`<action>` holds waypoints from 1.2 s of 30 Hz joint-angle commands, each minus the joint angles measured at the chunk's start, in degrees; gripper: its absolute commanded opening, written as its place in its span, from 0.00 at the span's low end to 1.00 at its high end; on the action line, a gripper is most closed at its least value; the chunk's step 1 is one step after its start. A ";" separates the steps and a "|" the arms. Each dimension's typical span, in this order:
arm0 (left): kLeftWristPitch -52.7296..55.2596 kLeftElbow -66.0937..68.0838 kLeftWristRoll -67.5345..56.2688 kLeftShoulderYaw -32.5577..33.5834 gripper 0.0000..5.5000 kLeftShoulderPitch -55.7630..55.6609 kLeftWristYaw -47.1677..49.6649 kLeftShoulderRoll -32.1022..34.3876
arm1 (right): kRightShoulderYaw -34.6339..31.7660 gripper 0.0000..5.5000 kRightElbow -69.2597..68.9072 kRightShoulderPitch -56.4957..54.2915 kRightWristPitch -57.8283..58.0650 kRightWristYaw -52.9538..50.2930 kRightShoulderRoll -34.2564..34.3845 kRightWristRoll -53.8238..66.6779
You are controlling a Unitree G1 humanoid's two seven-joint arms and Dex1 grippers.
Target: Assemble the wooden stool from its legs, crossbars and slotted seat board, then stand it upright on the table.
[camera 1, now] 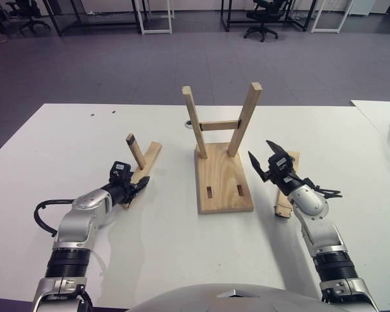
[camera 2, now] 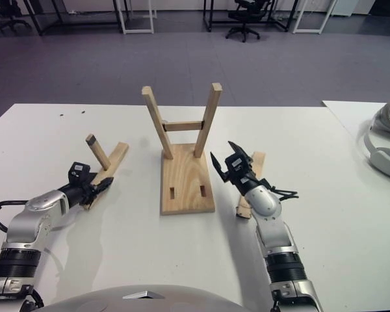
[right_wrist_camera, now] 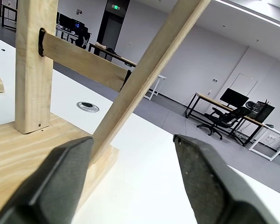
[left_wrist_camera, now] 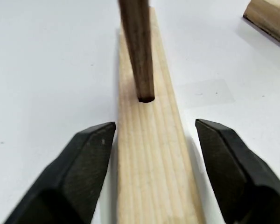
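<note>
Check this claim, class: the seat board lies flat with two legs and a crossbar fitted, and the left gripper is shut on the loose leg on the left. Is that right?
No: the left gripper is open. The left wrist view shows its fingers either side of that loose leg, not touching. The rest holds.

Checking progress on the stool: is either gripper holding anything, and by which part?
Nothing is held. The left gripper is open, straddling the pale wooden leg lying flat, with gaps on both sides. The right gripper is open too.
</note>
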 commanded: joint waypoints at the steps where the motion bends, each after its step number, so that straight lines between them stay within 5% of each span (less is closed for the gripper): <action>1: -1.86 0.54 3.92 -2.45 0.46 1.95 -0.49 1.84 | 0.03 0.58 0.68 -0.65 -0.17 -0.42 0.19 -0.25; 4: -3.81 2.28 4.97 -2.44 0.37 1.46 -0.11 1.92 | 0.42 0.58 1.00 -1.01 -0.03 -0.62 0.45 -0.45; 8: -6.21 1.53 -1.39 2.82 0.37 0.01 -2.06 -1.12 | 0.37 0.58 -0.34 -1.83 3.85 0.85 0.67 1.48; 14: -4.42 -11.49 -22.03 16.00 0.37 -11.59 -3.96 -2.59 | -8.37 0.58 -18.91 -15.11 30.01 6.37 3.84 40.69; 18: -1.27 -19.79 -25.79 13.25 0.37 -17.46 -1.30 -3.24 | -12.52 0.73 -16.06 -30.24 38.96 -0.33 6.10 53.84; 23: 1.66 -24.68 -25.69 5.38 0.37 -23.67 -1.45 -3.14 | -11.90 0.73 -10.01 -40.12 44.77 -7.74 11.81 58.21; 31: -1.61 -25.11 -17.78 -1.51 0.37 -22.38 -4.84 0.10 | -14.48 0.73 -11.24 -40.87 51.37 -16.07 13.12 64.68; 36: -3.91 -25.70 -15.13 -3.61 0.37 -20.69 -7.04 0.57 | -17.69 0.56 -11.85 -39.30 55.24 -22.36 14.18 72.27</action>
